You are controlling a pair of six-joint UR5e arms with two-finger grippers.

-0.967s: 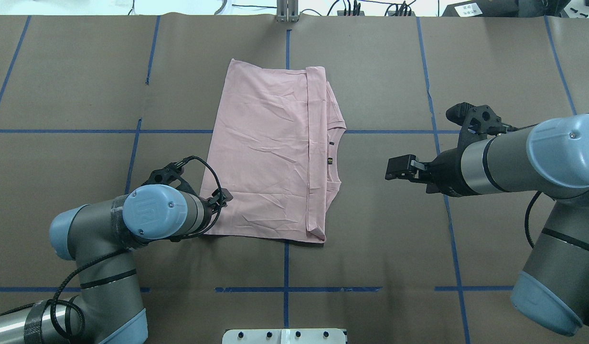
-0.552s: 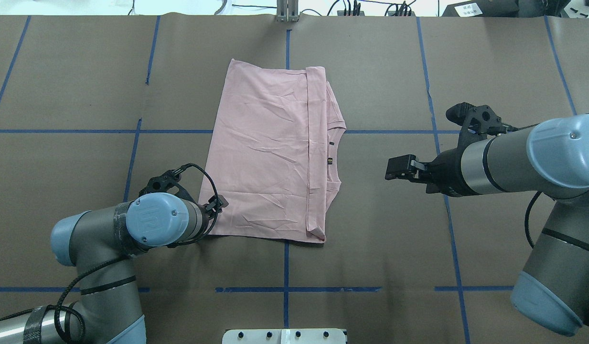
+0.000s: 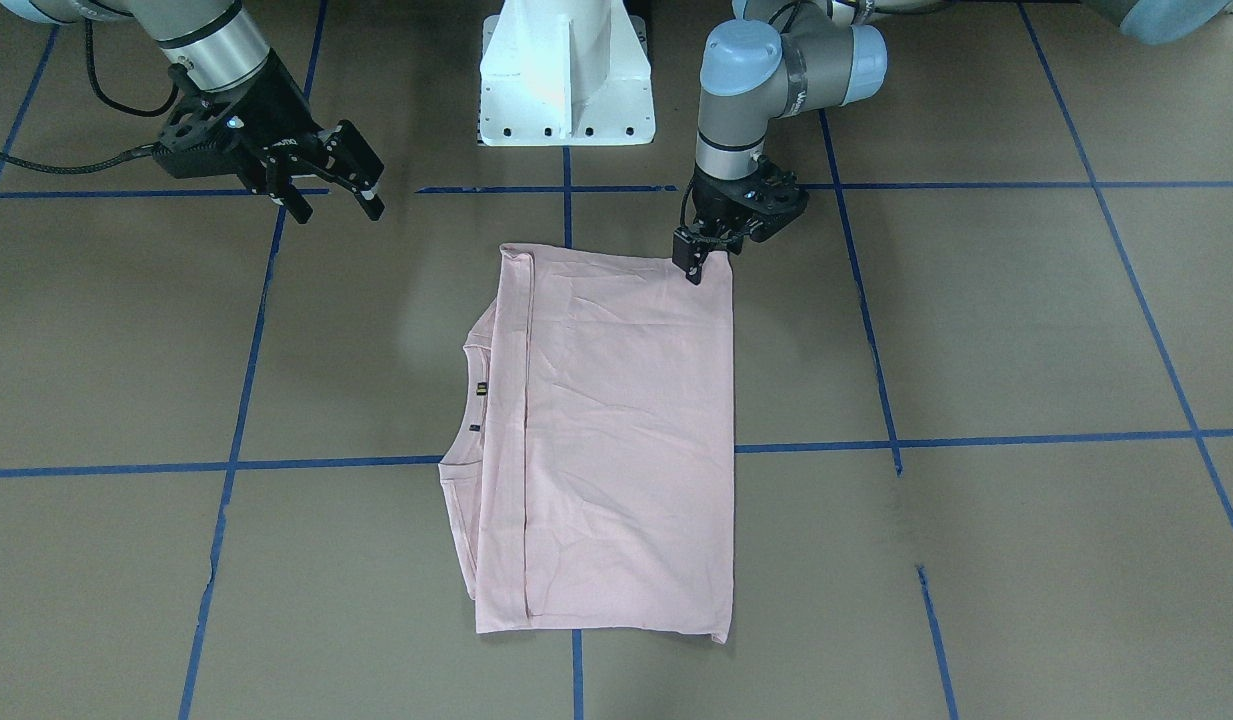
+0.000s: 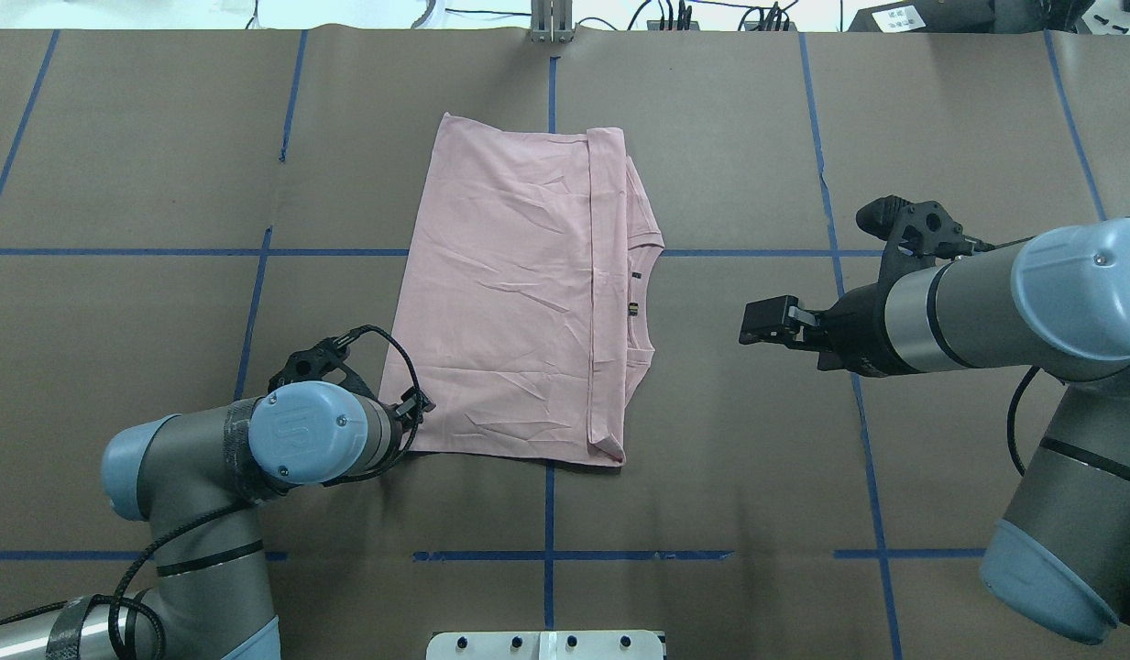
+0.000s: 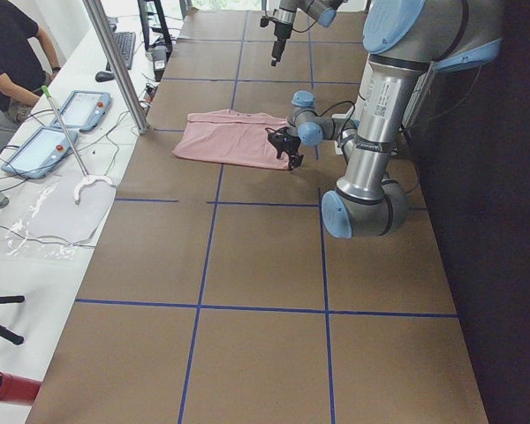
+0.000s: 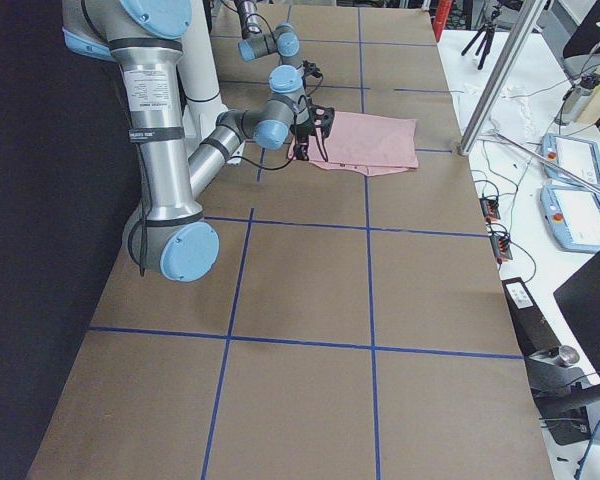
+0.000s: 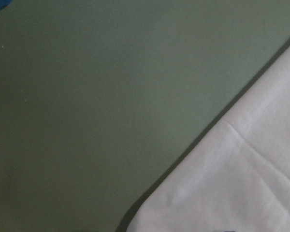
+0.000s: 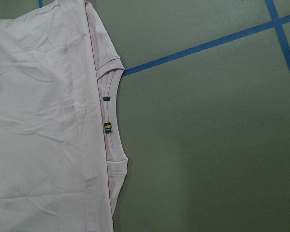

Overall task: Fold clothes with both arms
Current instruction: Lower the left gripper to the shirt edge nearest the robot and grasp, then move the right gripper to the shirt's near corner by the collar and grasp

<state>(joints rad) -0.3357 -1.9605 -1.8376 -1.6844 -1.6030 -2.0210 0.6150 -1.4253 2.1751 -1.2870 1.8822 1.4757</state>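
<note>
Left gripper - fingers wide, just starting to close at the folded pale pink cotton T-shirt's corner - right gripper spread wide, well apart, above brown paper-covered tabletop.

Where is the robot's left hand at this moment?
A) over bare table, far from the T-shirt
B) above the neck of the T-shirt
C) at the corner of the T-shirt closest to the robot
C: in the front-facing view the left hand is right at the robot-side corner of the pink T-shirt.
</note>
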